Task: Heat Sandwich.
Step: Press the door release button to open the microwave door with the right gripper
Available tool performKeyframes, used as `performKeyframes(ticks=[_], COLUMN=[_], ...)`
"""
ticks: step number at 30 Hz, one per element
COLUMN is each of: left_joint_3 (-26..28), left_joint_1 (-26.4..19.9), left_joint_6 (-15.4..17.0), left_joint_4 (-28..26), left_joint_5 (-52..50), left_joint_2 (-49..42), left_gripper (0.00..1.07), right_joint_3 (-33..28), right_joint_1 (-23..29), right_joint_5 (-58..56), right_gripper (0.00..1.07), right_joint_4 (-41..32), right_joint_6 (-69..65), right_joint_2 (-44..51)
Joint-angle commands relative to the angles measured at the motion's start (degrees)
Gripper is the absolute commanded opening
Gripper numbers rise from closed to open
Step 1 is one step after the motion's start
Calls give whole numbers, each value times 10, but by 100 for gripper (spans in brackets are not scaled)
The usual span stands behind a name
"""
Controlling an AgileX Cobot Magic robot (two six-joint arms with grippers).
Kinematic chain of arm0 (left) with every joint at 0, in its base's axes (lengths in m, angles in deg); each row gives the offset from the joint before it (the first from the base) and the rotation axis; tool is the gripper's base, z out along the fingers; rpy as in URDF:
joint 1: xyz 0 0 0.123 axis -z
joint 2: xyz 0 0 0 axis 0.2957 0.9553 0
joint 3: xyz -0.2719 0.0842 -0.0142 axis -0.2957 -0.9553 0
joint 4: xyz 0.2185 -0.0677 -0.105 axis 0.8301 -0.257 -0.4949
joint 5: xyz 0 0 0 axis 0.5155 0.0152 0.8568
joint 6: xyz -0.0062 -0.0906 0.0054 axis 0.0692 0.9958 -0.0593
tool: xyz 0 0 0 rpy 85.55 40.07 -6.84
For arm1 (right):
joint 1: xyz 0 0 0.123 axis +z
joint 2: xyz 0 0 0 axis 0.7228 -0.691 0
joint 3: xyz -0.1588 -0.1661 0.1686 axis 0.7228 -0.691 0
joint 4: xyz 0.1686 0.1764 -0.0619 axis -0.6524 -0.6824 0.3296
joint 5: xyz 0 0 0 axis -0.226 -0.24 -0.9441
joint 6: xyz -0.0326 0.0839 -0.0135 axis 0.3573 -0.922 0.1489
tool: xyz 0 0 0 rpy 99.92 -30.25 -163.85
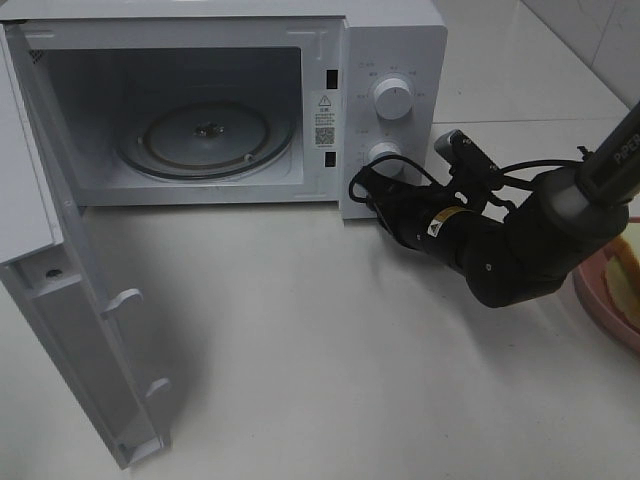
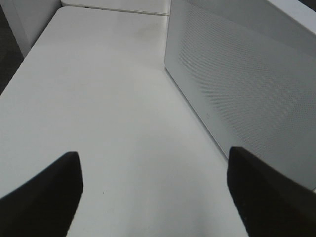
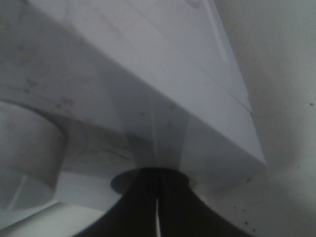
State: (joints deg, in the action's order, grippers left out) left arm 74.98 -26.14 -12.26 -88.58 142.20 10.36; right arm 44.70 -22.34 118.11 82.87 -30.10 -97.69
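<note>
White microwave door [image 1: 60,300] open for loading; sandwich [image 1: 629,262] on plate [image 1: 602,310] at tabletop's right edge. Right tool [image 3: 157,190] closed on nothing by lower knob [image 1: 385,155]; left tool [image 2: 154,192] open, idle.

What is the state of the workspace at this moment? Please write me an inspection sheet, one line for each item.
Surface: white table, no spill seen.
Job's things: sandwich on a pink plate at the right edge of the exterior view, partly out of view; microwave with its door wide open, glass turntable empty.
Clutter: nothing seen.
Grippers: left gripper open, holding nothing, above the table beside the microwave; right gripper shut, holding nothing, tip near the lower knob.
Cables: black cables loop loosely around the right arm's wrist.
Surroundings: tiled wall behind.
</note>
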Motion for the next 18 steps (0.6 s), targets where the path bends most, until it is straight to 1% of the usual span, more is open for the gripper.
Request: performKeyframes(ticks=[1, 8, 13, 14, 16, 18], left_joint_3=[-2, -2, -2, -2, -2, -2], left_joint_1=[2, 2, 2, 2, 2, 2], left_joint_6=[1, 1, 1, 1, 1, 1], left_joint_4=[-5, -5, -5, -5, -5, -5], left_joint_5=[-8, -8, -8, -8, -8, -8], left_joint_2=[-3, -3, -3, -3, -3, -3], left_gripper=[76, 76, 76, 76, 76, 76], right_joint_3=[-1, -23, -53, -64, -69, -88], right_joint_1=[-24, -24, -24, -24, -24, -24], right_joint_5=[127, 107, 93, 81, 70, 37], right_gripper=[0, 0, 0, 0, 0, 0], right_joint_4=[-38, -32, -2, 14, 18, 23], right_joint_6=[14, 61, 65, 65, 65, 65], right_joint_2=[25, 53, 69, 79, 84, 103])
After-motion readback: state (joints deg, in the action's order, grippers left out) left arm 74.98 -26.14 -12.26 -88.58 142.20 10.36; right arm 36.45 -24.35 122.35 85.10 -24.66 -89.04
